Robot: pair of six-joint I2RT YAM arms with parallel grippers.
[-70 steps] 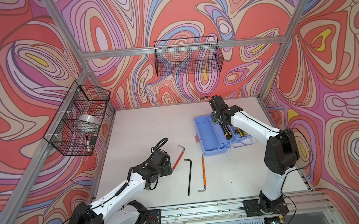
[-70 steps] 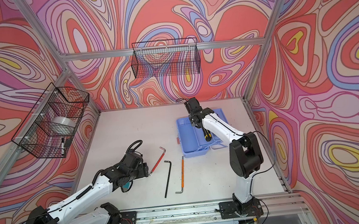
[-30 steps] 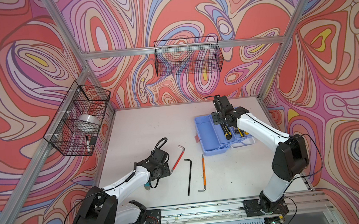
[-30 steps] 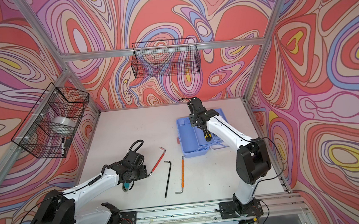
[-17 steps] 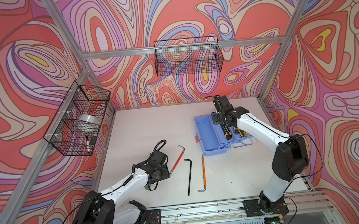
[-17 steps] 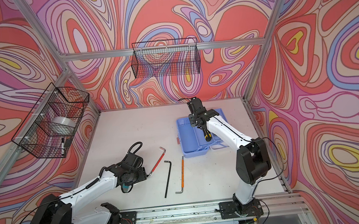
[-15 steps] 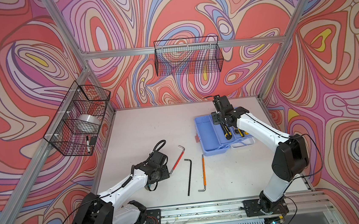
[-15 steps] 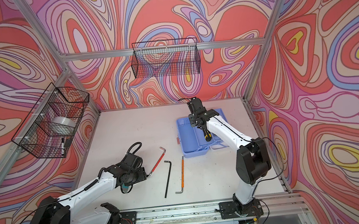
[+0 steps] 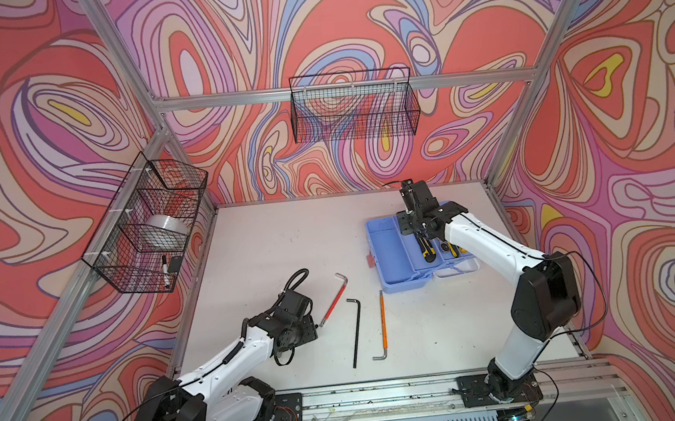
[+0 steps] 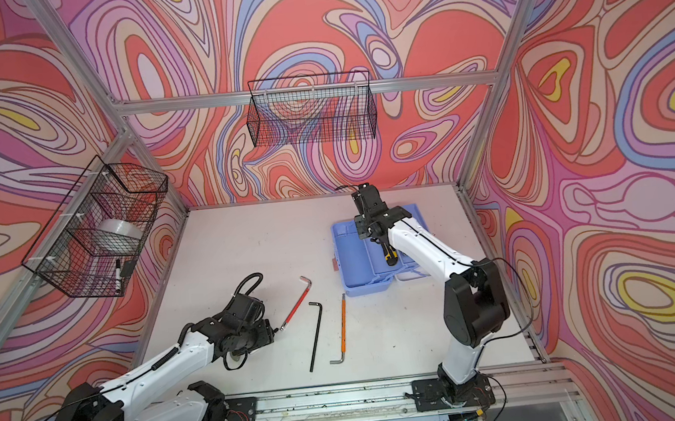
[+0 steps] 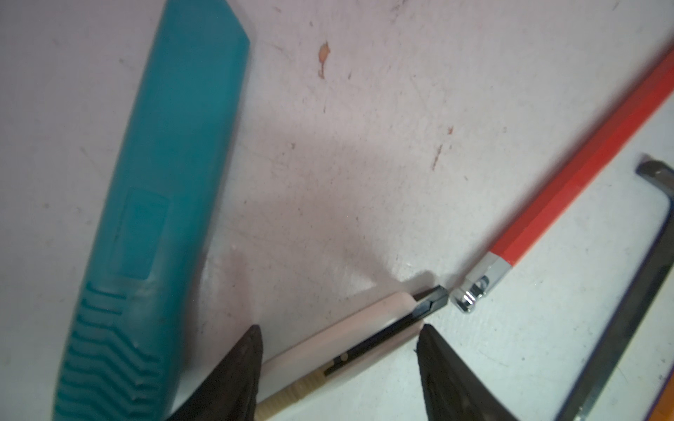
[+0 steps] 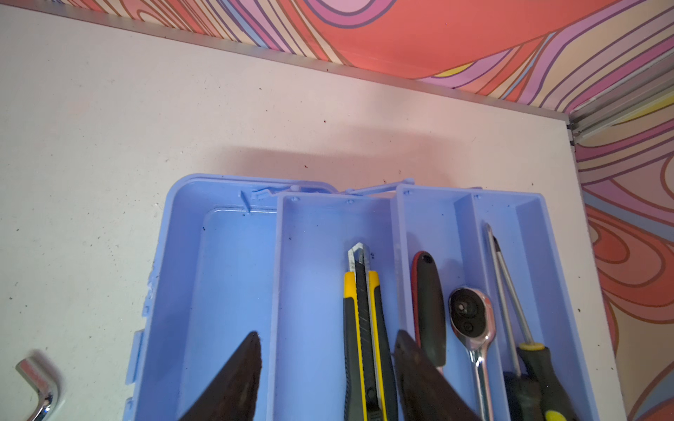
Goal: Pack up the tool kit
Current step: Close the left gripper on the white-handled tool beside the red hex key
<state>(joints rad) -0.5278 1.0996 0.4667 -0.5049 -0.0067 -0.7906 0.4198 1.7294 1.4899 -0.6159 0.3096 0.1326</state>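
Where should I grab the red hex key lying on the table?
Probably mid-shaft: come straight down on the red hex key with the jaws across its thin width. It lies flat, and the long straight shaft offers more to pinch than the short bent end.

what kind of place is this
Probably a robot lab cell: left arm and right arm mounted on a rail, aluminium frame with swirl-printed walls, wire baskets above a white table.
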